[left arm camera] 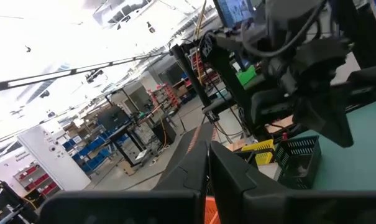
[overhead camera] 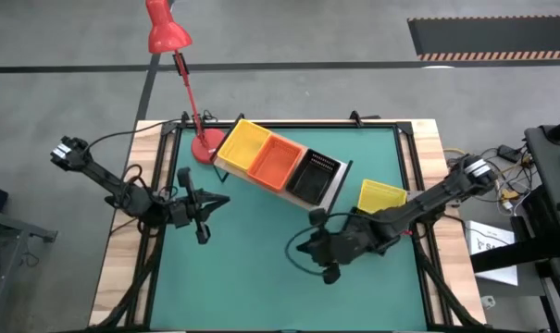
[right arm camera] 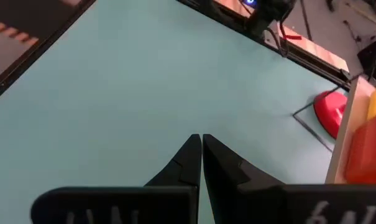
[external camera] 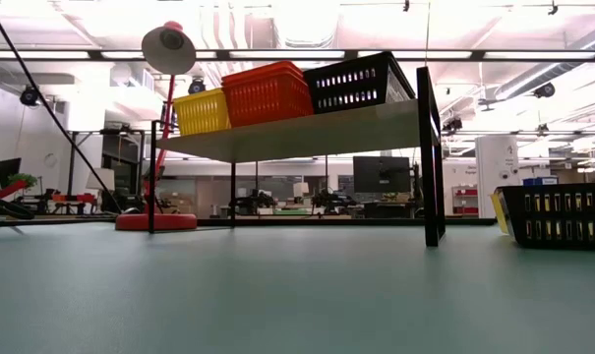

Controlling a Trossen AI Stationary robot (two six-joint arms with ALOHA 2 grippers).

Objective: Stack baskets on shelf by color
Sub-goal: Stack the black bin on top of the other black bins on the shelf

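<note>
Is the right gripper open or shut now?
Shut. In the right wrist view the right gripper has its two fingers pressed together above the green mat, holding nothing.

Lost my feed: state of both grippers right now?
Left gripper: closed, holding nothing.
Right gripper: closed, holding nothing.

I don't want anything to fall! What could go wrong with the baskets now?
The shelf sits crooked, and the black basket is at its end, so a bump might tip it off. Two baskets wait under the right arm, whose shut right hand could knock them. The lamp crowds the yellow basket.
</note>
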